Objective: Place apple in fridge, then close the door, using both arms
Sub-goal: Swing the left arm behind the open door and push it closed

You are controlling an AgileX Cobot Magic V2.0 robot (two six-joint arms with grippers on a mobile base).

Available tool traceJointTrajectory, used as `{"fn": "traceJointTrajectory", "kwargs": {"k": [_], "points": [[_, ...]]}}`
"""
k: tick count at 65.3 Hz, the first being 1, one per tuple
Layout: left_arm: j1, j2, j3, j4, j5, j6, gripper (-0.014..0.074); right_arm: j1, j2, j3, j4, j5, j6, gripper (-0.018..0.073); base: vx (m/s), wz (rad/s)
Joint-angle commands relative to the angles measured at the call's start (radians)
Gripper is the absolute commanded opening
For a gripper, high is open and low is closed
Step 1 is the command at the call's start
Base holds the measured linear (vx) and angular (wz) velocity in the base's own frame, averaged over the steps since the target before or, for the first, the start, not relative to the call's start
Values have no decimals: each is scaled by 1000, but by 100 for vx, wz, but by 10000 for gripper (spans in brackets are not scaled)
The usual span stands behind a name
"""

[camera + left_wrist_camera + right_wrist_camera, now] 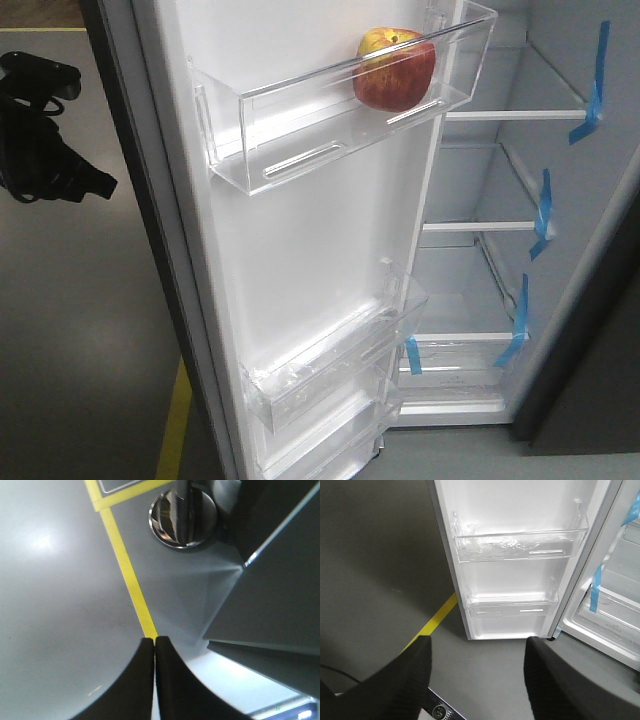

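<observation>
The apple (395,68), red with a yellow top, lies in the upper clear bin (300,130) on the white inner face of the open door (310,240). No gripper touches it. The fridge (480,180) stands open at the right, showing glass shelves and blue tape. My left gripper (154,641) is shut with nothing in it, hanging over the grey floor beside a dark grey panel (280,580). My right gripper (479,649) is open and empty, pointing towards the door's bottom bins (520,547). A black arm (40,130) shows beyond the door's outer edge.
A yellow floor line (127,575) runs under the left gripper, and the yellow line (432,622) also shows left of the door's foot. A chrome round fitting (182,520) sits on the floor ahead. Blue tape (597,587) hangs at the fridge's lower shelf.
</observation>
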Motion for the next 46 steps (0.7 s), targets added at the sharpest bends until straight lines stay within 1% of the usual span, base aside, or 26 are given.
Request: {"fn": "traceJointTrajectory", "kwargs": {"k": [1,14,22,29,40,46], "points": [[-6,-1,-89,-58,5,65,-6,2,14,-23,10,-56,-6,396,0,0],[-6,63,-166,-236,12,167,-6,2,14,-23,10,-56,-6,396,0,0],[-6,81,-177,-349,13,223,-6,2,14,-23,10,-56,-6,396,0,0],[-6,82,-177,-455,15,292,-6,2,14,-23,10,-56,-6,396,0,0],[-6,80,-177,-626,68,410,-6,2,14,-23,10,-56,-6,396,0,0],[-9,79,-177,-680,101,445,-6,2,14,-23,10,-56,-6,396,0,0]]}}
